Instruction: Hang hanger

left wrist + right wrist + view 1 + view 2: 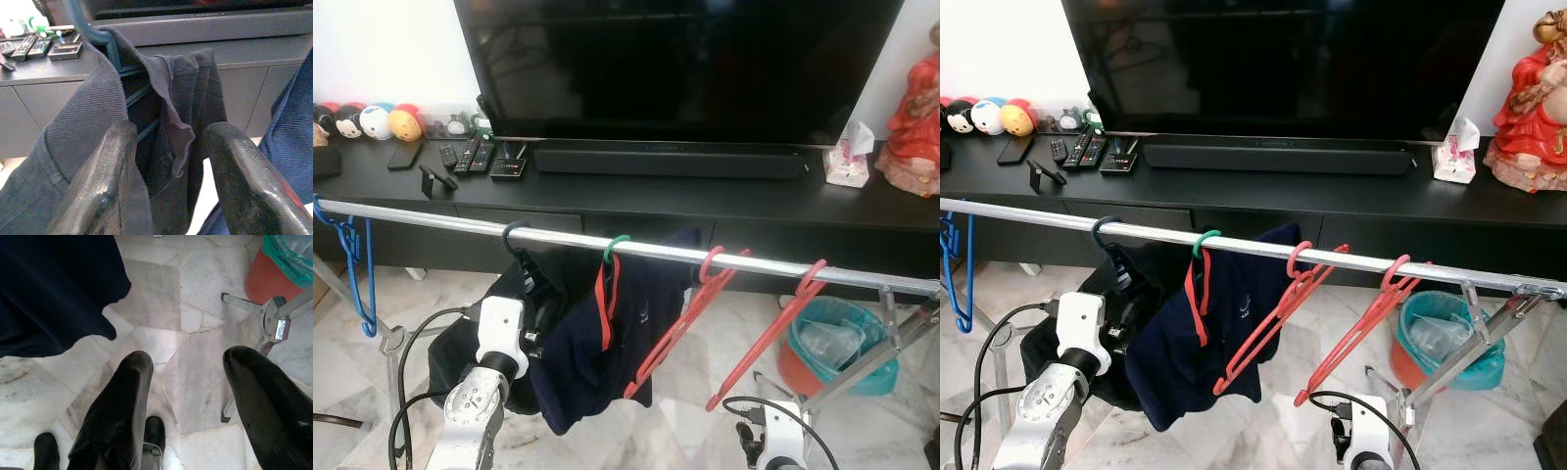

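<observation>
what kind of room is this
Most likely a home living room used for drying laundry: a large TV with a soundbar on a long black console, remotes beside it, and a metal clothes rail with hangers on a marble floor.

No legible text, labels, brands or numbers anywhere. Small pale mark on the chest of the navy shirt with red collar trim, just beside the left end effector: too small to read. Print on the pink-and-white tissue pack, on the black surface beyond: blurred, unreadable.
</observation>
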Controlling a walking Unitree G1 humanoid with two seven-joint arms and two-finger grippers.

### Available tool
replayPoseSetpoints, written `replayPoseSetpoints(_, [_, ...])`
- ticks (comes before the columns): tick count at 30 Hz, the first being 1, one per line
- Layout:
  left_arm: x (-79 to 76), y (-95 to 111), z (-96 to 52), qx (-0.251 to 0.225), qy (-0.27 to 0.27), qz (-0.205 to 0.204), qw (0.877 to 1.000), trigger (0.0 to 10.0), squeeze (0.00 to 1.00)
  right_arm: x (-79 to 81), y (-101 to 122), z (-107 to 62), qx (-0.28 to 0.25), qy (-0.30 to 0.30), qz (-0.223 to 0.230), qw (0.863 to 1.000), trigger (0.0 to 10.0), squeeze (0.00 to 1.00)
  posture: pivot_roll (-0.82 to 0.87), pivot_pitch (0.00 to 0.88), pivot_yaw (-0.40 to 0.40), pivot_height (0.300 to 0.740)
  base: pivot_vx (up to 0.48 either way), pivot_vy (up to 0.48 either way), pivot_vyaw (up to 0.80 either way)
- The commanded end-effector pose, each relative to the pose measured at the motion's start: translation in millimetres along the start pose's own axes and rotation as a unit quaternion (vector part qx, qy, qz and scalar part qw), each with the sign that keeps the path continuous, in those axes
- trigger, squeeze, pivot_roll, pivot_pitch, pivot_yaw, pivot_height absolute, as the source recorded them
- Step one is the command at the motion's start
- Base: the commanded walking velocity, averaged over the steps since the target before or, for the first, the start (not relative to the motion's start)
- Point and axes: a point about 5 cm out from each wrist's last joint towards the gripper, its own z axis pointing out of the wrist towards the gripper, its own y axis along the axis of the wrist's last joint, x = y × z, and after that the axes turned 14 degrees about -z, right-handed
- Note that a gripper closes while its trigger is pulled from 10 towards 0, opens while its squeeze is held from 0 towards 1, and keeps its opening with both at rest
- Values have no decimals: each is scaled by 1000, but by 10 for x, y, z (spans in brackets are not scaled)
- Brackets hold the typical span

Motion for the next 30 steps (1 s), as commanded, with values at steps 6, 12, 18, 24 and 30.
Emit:
replayPoseSetpoints(6, [25,33,27,-7,2,7,1000,10000,0,20,17,7,0,4,7,1000,10000,0,-43,0,9,740,0,0,0])
replayPoseSetpoints(12, [36,40,31,-8,4,8,1000,10000,0,18,9,6,2,4,8,1000,10000,0,-43,0,8,740,0,0,0])
replayPoseSetpoints(18, [36,38,33,-8,3,5,1000,10000,0,22,16,9,2,6,8,1000,10000,0,-41,0,7,740,0,0,0])
replayPoseSetpoints(24, [42,40,33,-8,3,-1,1000,10000,0,29,8,7,5,9,8,1000,10000,0,-41,0,7,740,0,0,0])
replayPoseSetpoints(30, [40,34,34,-5,4,-6,1000,10000,0,35,2,6,6,12,10,1000,10000,0,-41,0,8,740,0,0,0])
